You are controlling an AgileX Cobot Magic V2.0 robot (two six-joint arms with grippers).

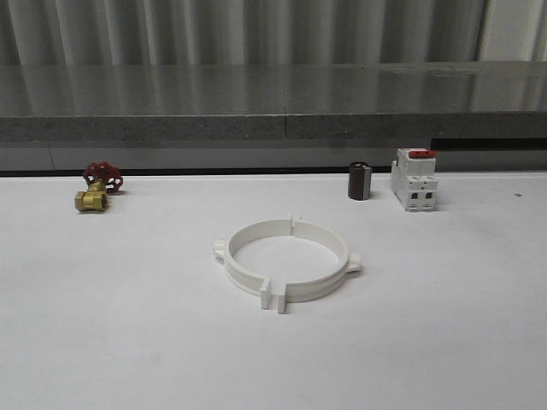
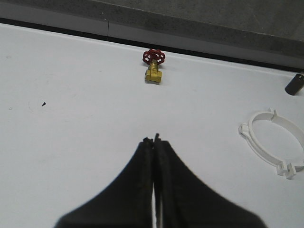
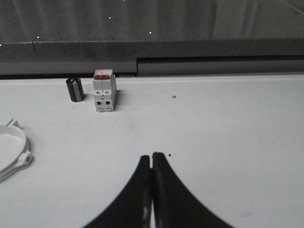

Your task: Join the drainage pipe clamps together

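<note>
White table point(image 1: 128, 342), joined clamp ring point(image 1: 286, 260)

Looks like a workshop/test lab. Plain white worktop point(image 1: 128, 342) w/ a grey speckled stone ledge point(image 1: 171, 128) behind and corrugated metal wall point(image 1: 256, 30) at the back. Hardware bits laid out: brass valve w/ red handwheel point(image 1: 97, 188), circuit breaker point(image 1: 414, 179), small dark cylinder point(image 1: 359, 181), white pipe clamp ring point(image 1: 286, 260).

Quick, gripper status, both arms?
Left gripper: closed, holding nothing, over bare table.
Right gripper: closed, holding nothing, over bare table.
</note>
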